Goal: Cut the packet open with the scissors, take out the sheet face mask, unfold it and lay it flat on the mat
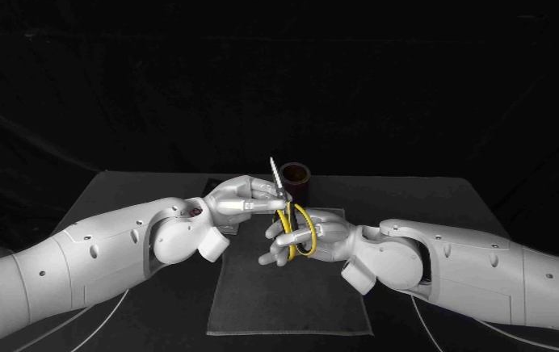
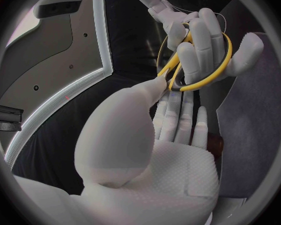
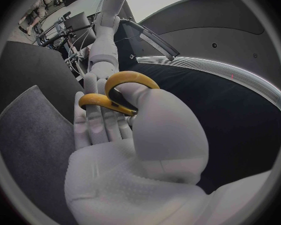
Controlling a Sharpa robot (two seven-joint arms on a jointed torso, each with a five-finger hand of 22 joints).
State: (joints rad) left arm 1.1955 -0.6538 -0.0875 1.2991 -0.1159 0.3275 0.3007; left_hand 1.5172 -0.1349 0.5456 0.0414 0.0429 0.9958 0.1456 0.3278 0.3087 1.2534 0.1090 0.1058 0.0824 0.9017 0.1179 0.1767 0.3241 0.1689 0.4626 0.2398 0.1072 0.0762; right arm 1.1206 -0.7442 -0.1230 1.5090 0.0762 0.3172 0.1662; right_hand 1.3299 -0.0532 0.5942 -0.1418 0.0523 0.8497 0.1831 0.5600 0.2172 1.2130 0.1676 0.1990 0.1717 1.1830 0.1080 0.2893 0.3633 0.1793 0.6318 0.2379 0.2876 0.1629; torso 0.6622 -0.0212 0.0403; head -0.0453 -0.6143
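Near the pivot, the scissors are pinched by the left hand, blades upright above its fingers. The yellow loops are threaded by the right hand fingers; they should be seated fully before the left pinch is eased.

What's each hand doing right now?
Left hand: pinching the scissors near the blades.
Right hand: holding the scissors, fingers through yellow handles.
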